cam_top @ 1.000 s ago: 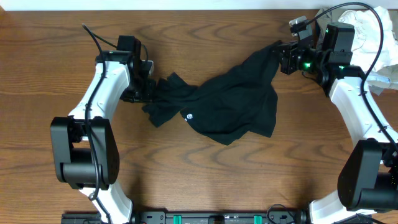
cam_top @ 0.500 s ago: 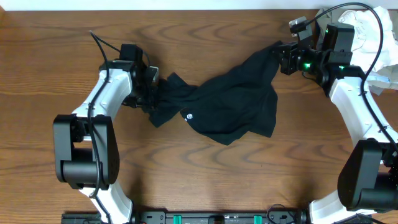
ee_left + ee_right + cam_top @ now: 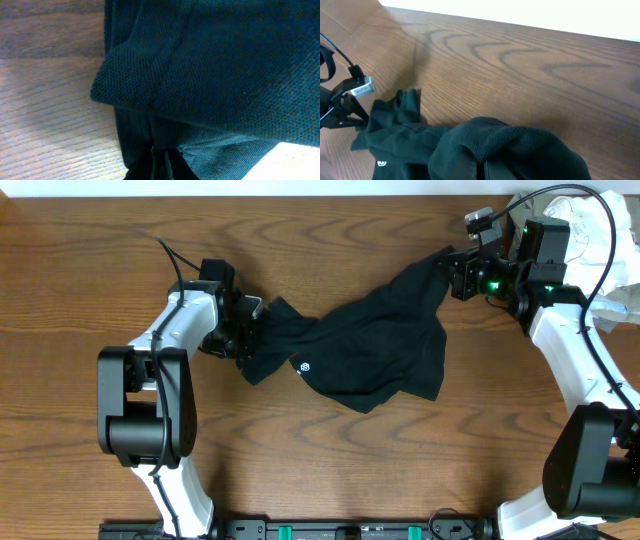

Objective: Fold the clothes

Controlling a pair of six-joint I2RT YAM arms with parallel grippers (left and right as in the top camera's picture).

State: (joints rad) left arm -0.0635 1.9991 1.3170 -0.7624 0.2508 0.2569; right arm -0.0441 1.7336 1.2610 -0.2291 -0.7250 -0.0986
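A black shirt (image 3: 370, 345) with a small white logo lies crumpled across the middle of the wooden table. My left gripper (image 3: 243, 330) is shut on the shirt's left end; the left wrist view is filled with the dark knit cloth (image 3: 215, 65) pinched between the fingers (image 3: 161, 165). My right gripper (image 3: 455, 272) is shut on the shirt's upper right corner and holds it raised off the table. In the right wrist view the cloth (image 3: 505, 145) bunches over the fingers (image 3: 482, 167), and the left gripper (image 3: 342, 107) shows far off.
A pile of white cloth (image 3: 600, 240) lies at the table's back right corner, behind my right arm. The table's far edge (image 3: 300, 194) runs along the top.
My left gripper has moved down and slightly right, and closed on the shirt's left end. The right arm has not moved.
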